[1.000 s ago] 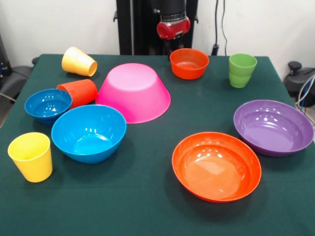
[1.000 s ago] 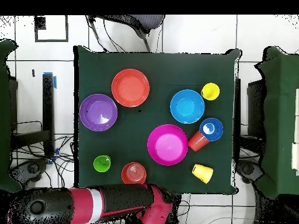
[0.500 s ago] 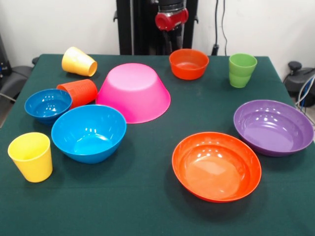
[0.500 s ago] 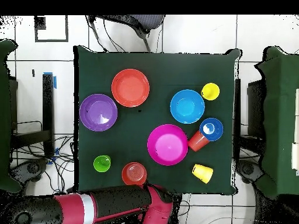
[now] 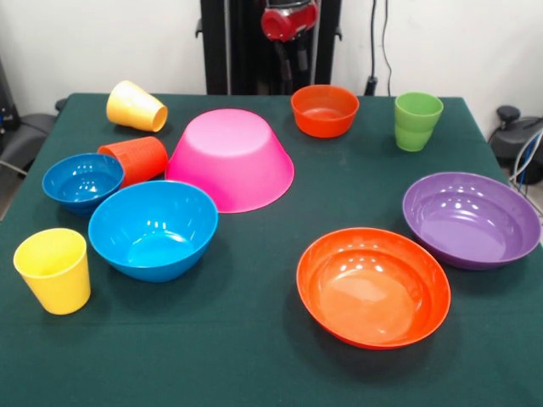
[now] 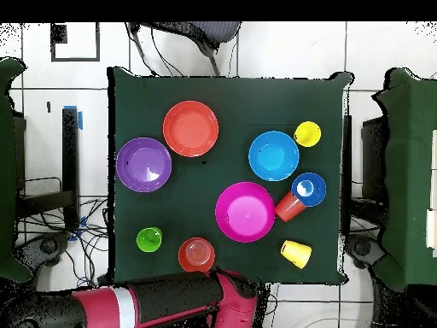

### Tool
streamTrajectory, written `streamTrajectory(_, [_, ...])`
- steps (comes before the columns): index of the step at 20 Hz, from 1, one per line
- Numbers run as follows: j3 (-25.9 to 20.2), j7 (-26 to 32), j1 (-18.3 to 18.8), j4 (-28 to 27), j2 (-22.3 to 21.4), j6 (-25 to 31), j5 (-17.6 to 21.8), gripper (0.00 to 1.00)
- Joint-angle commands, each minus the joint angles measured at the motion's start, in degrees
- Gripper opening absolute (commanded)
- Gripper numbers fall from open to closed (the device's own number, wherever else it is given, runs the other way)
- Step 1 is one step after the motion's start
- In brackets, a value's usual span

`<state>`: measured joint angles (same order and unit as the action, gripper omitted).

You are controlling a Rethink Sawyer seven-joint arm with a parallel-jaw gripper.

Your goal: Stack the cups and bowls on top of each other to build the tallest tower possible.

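- We see the large pink bowl [image 5: 231, 158] lying upside down mid-desk [image 5: 254, 373], glossy and round, nothing stacked on it.
- The orange-red cup [image 5: 136, 159] and one yellow cup [image 5: 136, 107] lie on their sides; the other yellow cup [image 5: 53, 270] and the green cup [image 5: 417, 120] stand upright.
- The end effector [image 5: 288, 25] hangs behind the small orange bowl [image 5: 324, 109]; it is wide open.

glossy red-and-black arm [image 6: 162, 301]
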<state>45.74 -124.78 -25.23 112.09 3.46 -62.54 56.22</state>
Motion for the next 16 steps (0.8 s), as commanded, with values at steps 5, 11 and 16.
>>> streamTrajectory(5, [-4.39,7.79,1.83,-8.09,0.69,6.62,-2.37,1.0])
streamTrajectory(11, [-4.53,9.57,2.05,-9.49,2.04,6.99,-6.93,1.0])
streamTrajectory(16, [-4.97,7.92,1.32,-11.44,2.67,9.07,-8.41,1.0])
